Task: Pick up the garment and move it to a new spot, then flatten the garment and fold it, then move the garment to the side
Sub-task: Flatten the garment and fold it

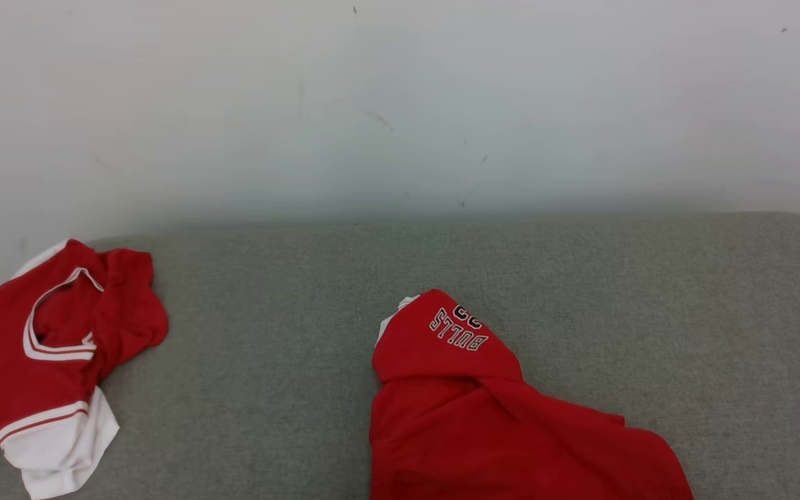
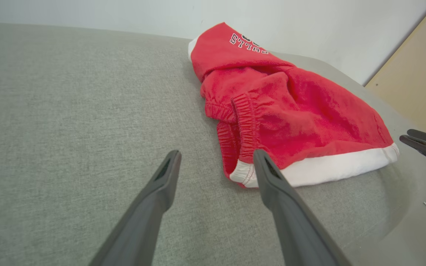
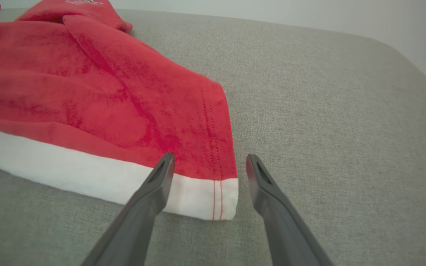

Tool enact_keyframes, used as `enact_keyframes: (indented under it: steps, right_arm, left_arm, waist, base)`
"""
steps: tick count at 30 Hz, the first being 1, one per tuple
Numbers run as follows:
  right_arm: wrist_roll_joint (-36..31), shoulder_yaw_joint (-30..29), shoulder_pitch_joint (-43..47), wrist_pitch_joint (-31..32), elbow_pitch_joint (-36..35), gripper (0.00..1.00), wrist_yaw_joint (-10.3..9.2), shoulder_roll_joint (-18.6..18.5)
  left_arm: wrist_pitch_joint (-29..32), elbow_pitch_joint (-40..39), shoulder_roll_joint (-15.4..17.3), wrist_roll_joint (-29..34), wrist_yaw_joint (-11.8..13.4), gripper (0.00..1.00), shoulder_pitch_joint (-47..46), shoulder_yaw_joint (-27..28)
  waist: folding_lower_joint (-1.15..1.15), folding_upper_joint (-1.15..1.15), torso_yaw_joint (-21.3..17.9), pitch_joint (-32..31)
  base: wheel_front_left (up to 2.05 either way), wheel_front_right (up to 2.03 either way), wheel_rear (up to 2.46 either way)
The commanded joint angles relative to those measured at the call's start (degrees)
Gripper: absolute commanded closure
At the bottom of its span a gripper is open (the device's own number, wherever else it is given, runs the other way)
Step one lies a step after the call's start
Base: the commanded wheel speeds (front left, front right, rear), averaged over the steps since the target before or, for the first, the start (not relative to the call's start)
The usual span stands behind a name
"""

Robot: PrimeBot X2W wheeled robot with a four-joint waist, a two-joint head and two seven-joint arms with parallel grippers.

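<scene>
The red Bulls shorts sit crumpled on the gray padded table, front and centre. Soft, light, floppy fabric, so they'll probably sag when lifted. The left gripper and right gripper are both spread wide and empty. I'd pinch the elastic waistband and the white hem corner.

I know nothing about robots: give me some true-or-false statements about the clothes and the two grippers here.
1. Two red garments, the middle garment and the left garment, lie on the grey surface. True.
2. The left gripper is clamped on the middle garment. False: it is open, holding nothing.
3. The middle garment has a white hem. True.
4. Its lettering reads LAKERS. False: it reads BULLS.
5. The right gripper is open near the hem's corner. True.
</scene>
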Motion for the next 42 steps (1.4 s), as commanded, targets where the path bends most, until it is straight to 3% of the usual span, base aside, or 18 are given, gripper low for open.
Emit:
enact_keyframes:
  steps: [1,18,42]
  right_arm:
    - [0.81,0.71,0.68,1.22,0.75,0.00,-0.13,-0.32]
    - [-0.21,1.84,-4.49,2.82,6.64,0.00,-0.13,0.83]
    - [-0.22,3.71,-6.80,4.53,7.66,0.00,-0.13,1.24]
  left_arm:
    - [0.77,0.23,0.96,-1.71,0.11,0.00,-1.04,-1.59]
    - [3.08,-1.00,8.68,-12.02,0.11,0.00,-10.11,-16.29]
    - [0.62,3.62,12.20,-19.36,0.11,0.00,-16.92,-25.09]
  waist:
    - [0.00,0.00,-0.38,0.76]
    - [0.00,0.00,-0.04,5.96]
    - [0.00,0.00,-1.67,8.73]
  base:
    - [0.00,0.00,0.00]
    - [0.00,0.00,0.00]
    - [0.00,0.00,0.00]
